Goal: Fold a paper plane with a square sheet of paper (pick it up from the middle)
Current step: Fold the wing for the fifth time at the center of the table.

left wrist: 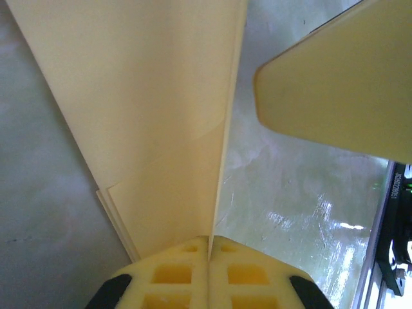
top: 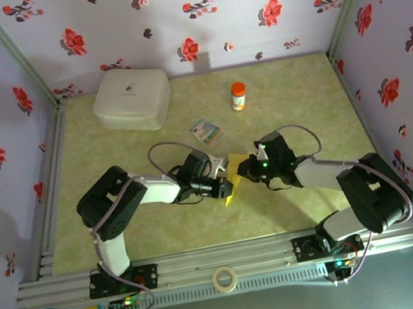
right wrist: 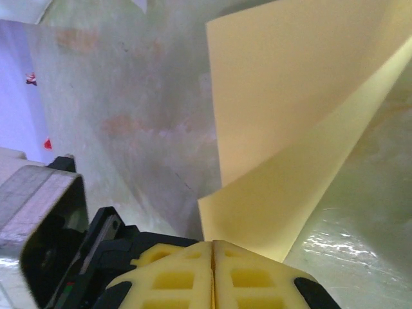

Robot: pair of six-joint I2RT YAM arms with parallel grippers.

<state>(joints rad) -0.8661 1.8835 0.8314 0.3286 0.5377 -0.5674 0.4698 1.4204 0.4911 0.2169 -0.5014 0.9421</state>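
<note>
Sheet of paper [top: 234,161], plain yellow and partly folded, sits off the table between the two grippers, in front of the white box [top: 132,98] and to its right. In the left wrist view the sheet of paper [left wrist: 148,116] rises in stacked layers along a long crease. In the right wrist view it [right wrist: 283,96] opens into a V.

The left gripper [top: 222,186] has its fingers pressed together on the lower edge [left wrist: 209,241]. The right gripper [top: 247,170] likewise pinches a corner, its jaws nearly closed with a small gap [right wrist: 212,244].

A small dark mark on the white box is too small to read. So is the print on the colourful packet [top: 205,130] and on the orange-capped bottle [top: 238,96], both to the right of the box. A black part [left wrist: 394,187] at the edge of the left wrist view bears sideways white characters, cut off and unclear.

Each arm bends its elbow outward and reaches its forearm inward, the left from under the box's side, the right from farther right. A pale blunt block [left wrist: 335,77] crosses the left wrist view; what it is cannot be told.
</note>
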